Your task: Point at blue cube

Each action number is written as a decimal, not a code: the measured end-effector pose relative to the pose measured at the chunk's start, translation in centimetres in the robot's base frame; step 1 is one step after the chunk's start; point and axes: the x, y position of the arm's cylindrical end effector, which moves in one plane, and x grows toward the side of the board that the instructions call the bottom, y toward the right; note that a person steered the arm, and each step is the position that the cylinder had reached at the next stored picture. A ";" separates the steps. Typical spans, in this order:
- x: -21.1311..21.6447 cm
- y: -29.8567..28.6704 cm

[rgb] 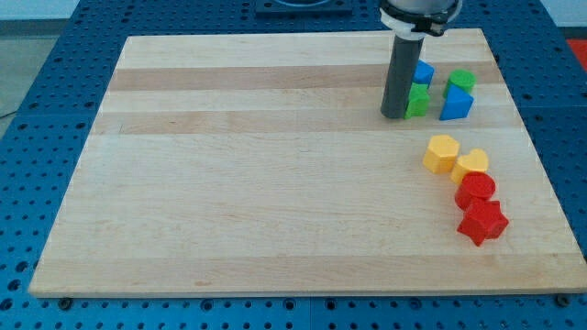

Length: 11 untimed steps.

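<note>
The blue cube sits near the view's top right, partly hidden behind my rod. My tip rests on the wooden board, just left of a green block and below-left of the blue cube, close to it. The green block lies directly below the blue cube, touching it. Whether the tip touches the green block cannot be told.
A second green block and a blue triangular block lie to the right of the cube. Lower right are two yellow blocks, a red round block and a red star-like block.
</note>
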 end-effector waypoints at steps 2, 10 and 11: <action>-0.5 -5.1; -7.9 0.3; -7.5 1.1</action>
